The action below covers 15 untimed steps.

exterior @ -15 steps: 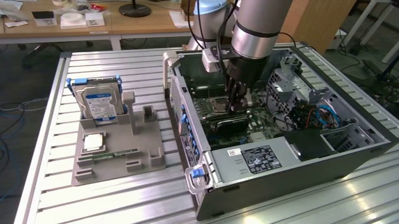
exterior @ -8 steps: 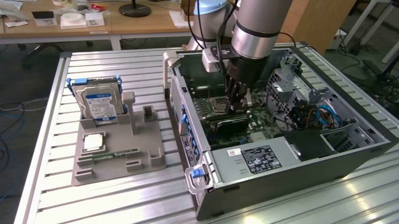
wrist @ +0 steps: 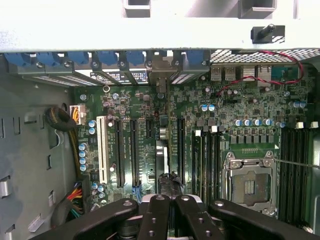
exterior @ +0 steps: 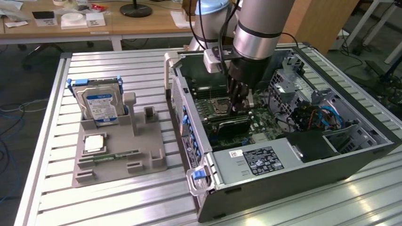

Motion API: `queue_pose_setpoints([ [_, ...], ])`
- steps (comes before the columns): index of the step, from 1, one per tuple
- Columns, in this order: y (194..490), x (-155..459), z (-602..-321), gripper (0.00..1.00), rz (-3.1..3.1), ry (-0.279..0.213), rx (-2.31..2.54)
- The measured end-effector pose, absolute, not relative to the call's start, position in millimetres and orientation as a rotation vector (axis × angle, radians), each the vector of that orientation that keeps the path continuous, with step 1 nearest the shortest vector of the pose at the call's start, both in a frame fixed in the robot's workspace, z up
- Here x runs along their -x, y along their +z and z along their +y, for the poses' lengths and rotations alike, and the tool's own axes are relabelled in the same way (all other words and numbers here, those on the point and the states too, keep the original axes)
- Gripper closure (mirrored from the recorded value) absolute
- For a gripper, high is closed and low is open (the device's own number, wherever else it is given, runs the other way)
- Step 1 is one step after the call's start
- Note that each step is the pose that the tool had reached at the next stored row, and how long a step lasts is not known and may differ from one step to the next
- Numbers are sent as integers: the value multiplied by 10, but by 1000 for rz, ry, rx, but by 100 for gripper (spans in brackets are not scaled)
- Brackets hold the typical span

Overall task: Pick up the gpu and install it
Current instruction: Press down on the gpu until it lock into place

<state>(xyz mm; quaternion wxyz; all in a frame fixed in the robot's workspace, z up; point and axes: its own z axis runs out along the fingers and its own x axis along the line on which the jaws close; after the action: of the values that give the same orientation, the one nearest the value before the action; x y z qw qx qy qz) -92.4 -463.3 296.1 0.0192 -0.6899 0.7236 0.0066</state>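
Observation:
The gpu (exterior: pixel 227 126) stands on edge on the motherboard inside the open PC case (exterior: pixel 351 155), its black face toward the power supply. In the wrist view the gpu (wrist: pixel 161 160) appears edge-on as a thin grey strip along an expansion slot, running toward the rear bracket openings. My gripper (exterior: pixel 240 109) reaches straight down into the case. Its fingers are shut together, with the tips at the card's upper edge. Seen from the wrist, the gripper (wrist: pixel 170 192) has its black linkages meeting just over the card. The tips do not pinch the card; whether they rest on it is hidden.
On the exterior view's left, a grey holder (exterior: pixel 148 155) carries a silver hard drive (exterior: pixel 99 103), a CPU (exterior: pixel 94 142) and a RAM stick (exterior: pixel 116 155). Inside the case are the CPU socket (wrist: pixel 250 185), the power supply (exterior: pixel 264 160) and cables (exterior: pixel 320 115).

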Motion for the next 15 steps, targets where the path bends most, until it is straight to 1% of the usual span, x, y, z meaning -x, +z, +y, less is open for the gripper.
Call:
queue_pose_setpoints([
  [4, 2903, 925, -4633, 89, 2246, 21, 2141],
  [10, 2893, 924, -4607, 89, 2246, 20, 2141],
  [15, 2810, 924, -4598, 89, 2246, 20, 2141],
])
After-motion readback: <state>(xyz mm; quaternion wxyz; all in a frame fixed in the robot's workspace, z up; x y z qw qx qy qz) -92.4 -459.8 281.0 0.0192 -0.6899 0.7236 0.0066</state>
